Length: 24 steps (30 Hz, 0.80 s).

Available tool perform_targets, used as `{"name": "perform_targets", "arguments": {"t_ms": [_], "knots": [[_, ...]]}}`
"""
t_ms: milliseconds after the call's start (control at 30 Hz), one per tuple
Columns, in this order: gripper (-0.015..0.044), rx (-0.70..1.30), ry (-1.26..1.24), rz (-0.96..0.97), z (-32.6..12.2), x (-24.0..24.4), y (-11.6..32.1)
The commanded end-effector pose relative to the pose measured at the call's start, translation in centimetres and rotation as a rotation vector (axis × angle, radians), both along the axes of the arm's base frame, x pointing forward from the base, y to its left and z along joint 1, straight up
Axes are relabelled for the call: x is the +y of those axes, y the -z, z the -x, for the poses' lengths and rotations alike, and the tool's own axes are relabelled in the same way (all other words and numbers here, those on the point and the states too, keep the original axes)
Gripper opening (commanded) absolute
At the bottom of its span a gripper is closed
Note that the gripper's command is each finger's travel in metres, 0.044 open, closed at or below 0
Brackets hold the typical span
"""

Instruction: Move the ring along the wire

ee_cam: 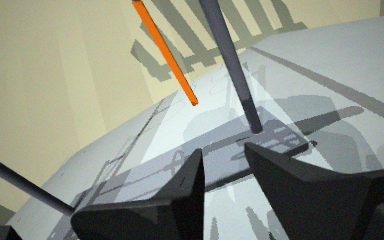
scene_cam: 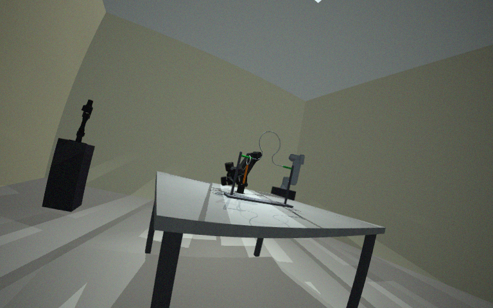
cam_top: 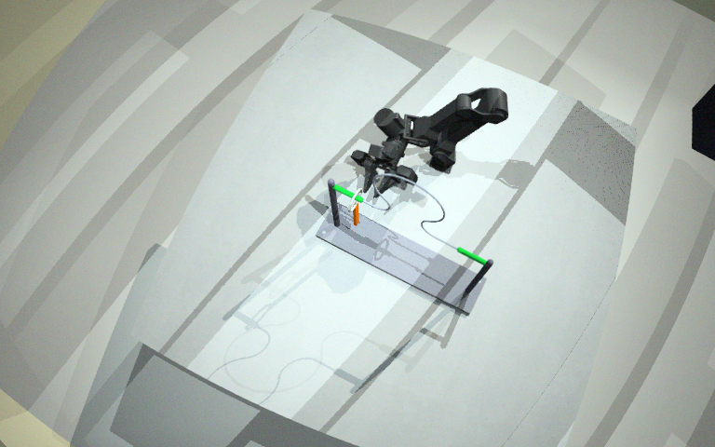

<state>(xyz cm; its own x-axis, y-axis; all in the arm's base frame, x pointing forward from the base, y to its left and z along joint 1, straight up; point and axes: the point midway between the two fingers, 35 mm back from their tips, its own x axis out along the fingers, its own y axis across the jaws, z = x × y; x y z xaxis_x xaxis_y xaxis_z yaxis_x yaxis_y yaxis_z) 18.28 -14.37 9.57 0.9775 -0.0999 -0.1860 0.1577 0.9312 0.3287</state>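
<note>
My end effector [cam_top: 371,194] [ee_cam: 222,150] stands parted and empty near the handle [cam_top: 356,214] [scene_cam: 245,174] [ee_cam: 166,54], which hangs below the ring [cam_top: 354,196] [scene_cam: 247,165] on the green sleeve [cam_top: 342,191] [scene_cam: 244,156]; likely light, stiff and prone to swing, it wants a mid-length grasp.

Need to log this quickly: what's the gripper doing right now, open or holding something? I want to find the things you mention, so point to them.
Gripper [cam_top: 371,195] [ee_cam: 222,150]: open, its fingers apart with nothing between them; the orange handle [cam_top: 356,214] [scene_cam: 245,174] [ee_cam: 166,54] hangs outside its grasp.
</note>
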Motion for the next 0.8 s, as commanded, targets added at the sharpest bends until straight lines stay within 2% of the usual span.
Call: {"name": "perform_targets", "arguments": {"t_ms": [0, 133, 567, 767], "knots": [[0.016, -0.015, -0.017, -0.034, 0.4, 1.0, 0.6], [0.016, -0.01, -0.019, -0.015, 0.2, 0.9, 0.4], [0.016, 0.018, -0.048, 0.331, -4.3, 0.6, -3.5], [0.016, 0.016, -0.048, 0.348, -4.6, 0.6, -3.7]]}}
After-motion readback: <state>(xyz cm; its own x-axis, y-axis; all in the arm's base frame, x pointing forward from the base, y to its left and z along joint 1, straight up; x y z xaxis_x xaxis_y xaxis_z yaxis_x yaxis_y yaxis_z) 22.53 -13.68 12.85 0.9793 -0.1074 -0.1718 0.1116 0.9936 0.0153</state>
